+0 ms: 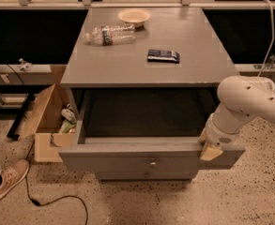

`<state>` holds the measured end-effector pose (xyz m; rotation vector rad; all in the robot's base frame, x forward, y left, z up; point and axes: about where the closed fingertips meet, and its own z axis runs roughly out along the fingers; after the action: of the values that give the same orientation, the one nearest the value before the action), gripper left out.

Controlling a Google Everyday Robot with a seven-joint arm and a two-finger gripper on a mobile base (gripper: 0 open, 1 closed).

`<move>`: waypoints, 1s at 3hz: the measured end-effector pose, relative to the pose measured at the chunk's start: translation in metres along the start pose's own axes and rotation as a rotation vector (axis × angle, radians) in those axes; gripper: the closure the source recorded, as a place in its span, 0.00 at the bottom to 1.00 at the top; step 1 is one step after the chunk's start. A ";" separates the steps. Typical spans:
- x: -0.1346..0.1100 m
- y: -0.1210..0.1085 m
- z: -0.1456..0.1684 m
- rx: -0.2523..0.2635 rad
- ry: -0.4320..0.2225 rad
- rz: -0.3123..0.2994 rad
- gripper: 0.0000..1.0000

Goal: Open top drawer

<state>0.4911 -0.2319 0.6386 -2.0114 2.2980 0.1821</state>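
The top drawer of the grey cabinet stands pulled far out, its deep dark box empty and open to view. A small round metal knob sits at the centre of its grey front. A narrower drawer front shows just below it, closed. My gripper is at the drawer's right front corner, resting over the top edge of the front panel. The white arm reaches in from the right.
On the cabinet top lie a plastic bottle, a small bowl and a dark flat packet. A cardboard box with items stands left of the cabinet. A shoe and a black cable lie on the floor at left.
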 end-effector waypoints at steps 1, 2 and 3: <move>0.001 0.015 -0.001 0.003 -0.009 0.043 1.00; -0.003 0.022 -0.003 0.024 -0.028 0.072 1.00; 0.003 0.037 -0.004 0.051 -0.026 0.100 1.00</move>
<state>0.4546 -0.2305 0.6430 -1.8608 2.3642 0.1542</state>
